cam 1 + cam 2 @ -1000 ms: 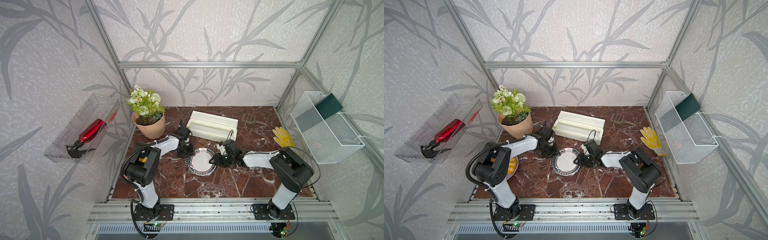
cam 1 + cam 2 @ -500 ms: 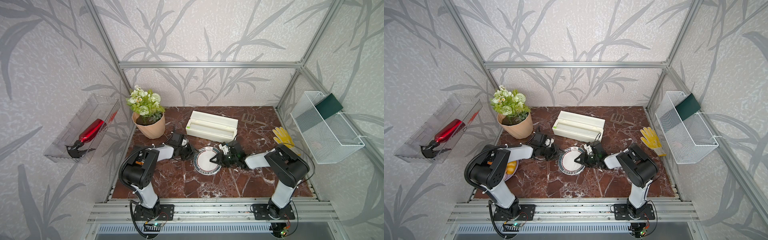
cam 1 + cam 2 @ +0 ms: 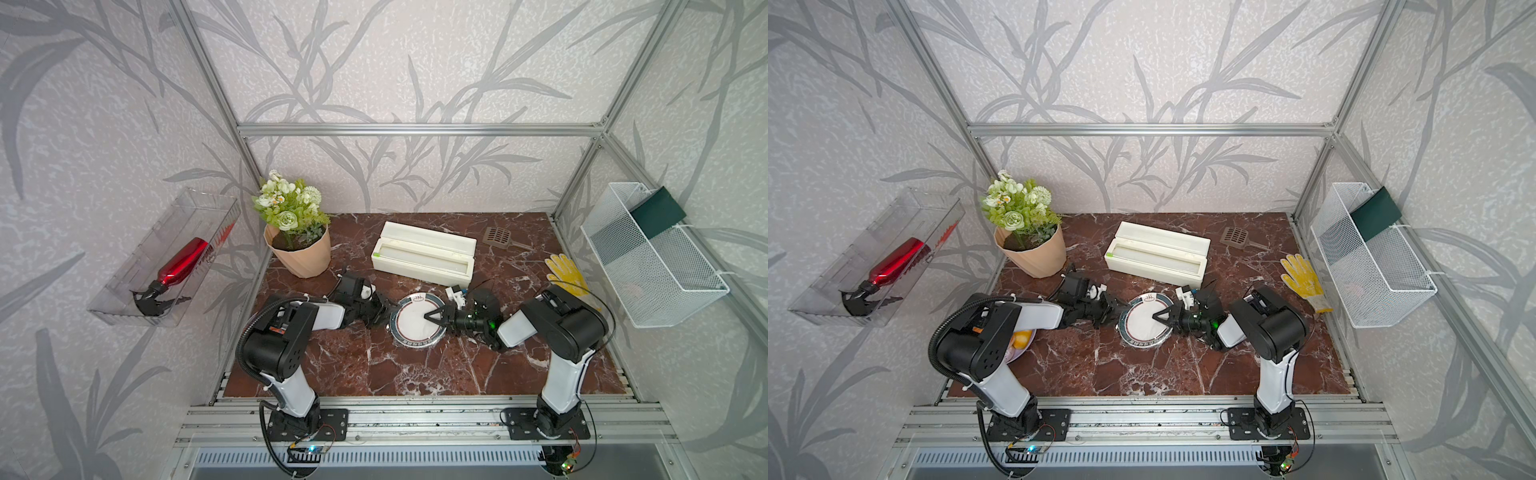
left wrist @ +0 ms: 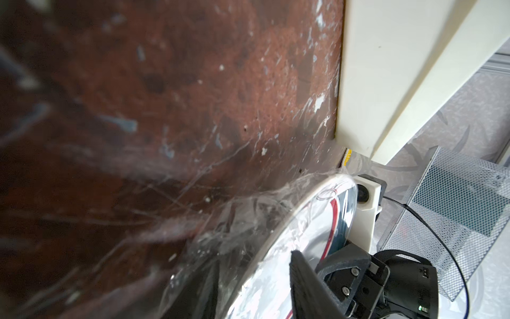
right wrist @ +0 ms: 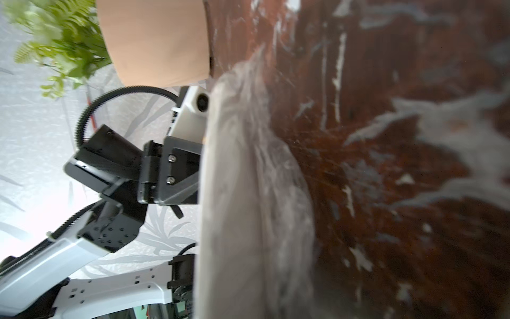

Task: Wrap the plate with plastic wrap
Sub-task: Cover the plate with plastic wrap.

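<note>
Green-rimmed plate (image 3: 409, 332), right hand (image 3: 432, 316) over it

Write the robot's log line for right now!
plate: film-covered | plastic wrap: bunched at rim | left jaws: at plate's edge | right jaws: over plate

Leaf-print walls (image 3: 415, 62) — marble top (image 3: 374, 374), alu frame (image 3: 415, 129)
</note>
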You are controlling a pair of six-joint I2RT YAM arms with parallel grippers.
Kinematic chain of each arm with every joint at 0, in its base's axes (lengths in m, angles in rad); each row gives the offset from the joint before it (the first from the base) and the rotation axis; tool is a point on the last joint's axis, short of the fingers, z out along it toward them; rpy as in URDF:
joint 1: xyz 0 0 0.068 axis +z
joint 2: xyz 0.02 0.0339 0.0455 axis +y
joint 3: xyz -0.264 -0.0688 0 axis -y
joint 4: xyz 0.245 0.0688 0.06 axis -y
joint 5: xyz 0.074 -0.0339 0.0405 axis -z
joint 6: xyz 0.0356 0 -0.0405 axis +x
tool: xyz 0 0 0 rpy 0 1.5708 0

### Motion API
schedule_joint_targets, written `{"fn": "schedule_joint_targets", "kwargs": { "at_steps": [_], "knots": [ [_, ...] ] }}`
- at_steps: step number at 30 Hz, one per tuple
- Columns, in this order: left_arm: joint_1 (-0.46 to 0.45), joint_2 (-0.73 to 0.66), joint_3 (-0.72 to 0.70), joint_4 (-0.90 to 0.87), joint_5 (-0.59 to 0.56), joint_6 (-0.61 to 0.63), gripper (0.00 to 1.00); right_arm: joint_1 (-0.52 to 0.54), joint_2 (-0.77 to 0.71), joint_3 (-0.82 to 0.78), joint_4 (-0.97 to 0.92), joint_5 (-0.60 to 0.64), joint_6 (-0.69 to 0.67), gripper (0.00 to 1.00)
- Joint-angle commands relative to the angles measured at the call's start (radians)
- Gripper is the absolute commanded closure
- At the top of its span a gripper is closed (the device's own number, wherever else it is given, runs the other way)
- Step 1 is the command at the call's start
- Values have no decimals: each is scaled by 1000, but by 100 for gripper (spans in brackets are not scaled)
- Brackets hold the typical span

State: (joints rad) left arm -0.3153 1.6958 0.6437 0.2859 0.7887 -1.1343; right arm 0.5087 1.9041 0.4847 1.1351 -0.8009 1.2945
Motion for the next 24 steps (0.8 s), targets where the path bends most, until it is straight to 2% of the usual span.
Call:
{"fn": "schedule_joint_targets", "kwargs": {
  "at_steps": [1,4,7,11,18,19,24],
  "knots": [
    [-10,-81,19,36,88,-36,57,8,7,5,216,-57,77,76],
    [-9,-157,50,-150,46,71,57,5,-40,-5,136,-53,29,77],
    [-7,-231,99,-373,-23,198,57,2,-119,-6,-26,-39,-59,80],
    [5,-314,149,-565,-93,301,56,-3,-233,7,-219,-20,-155,81],
    [28,-425,160,-670,-153,328,53,-4,-365,36,-383,-8,-221,82],
    [28,-435,155,-667,-154,321,53,-4,-382,38,-435,-2,-228,82],
    [19,-453,94,-584,-124,263,51,-3,-422,46,-460,-5,-220,82]
  ]
}}
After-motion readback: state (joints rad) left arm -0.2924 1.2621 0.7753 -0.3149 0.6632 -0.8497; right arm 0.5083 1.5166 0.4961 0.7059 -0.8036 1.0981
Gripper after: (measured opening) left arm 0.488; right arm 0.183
